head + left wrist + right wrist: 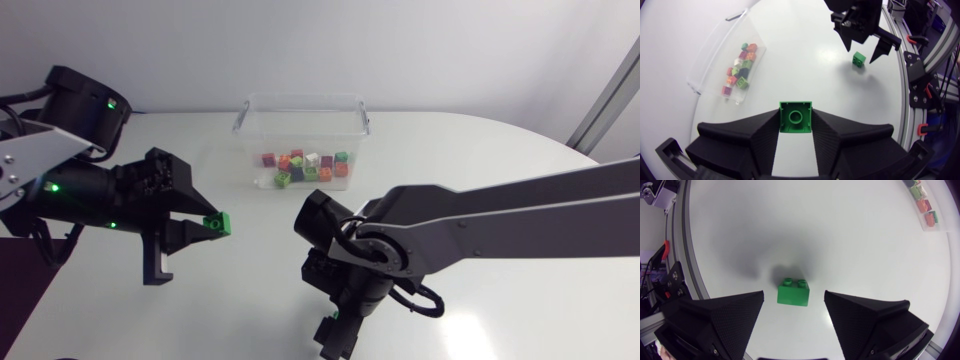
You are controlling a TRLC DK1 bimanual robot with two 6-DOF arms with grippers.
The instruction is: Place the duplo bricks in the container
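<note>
My left gripper (205, 228) is shut on a green duplo brick (795, 118), held above the table left of the middle with its hollow underside facing back toward the wrist. A second green brick (793, 291) lies on the table between the spread fingers of my right gripper (793, 306), which is open and touches it on neither side. From the left wrist view, the right gripper (861, 53) hangs just over that brick (858, 59). The clear container (300, 118) stands at the back centre with several coloured bricks (305, 166) inside. In the head view my right wrist hides the second brick.
The right arm (500, 225) stretches in from the right across the front half of the table. The table's front edge runs close in front of the right gripper. Bare white tabletop (250, 260) lies between the two grippers and the container.
</note>
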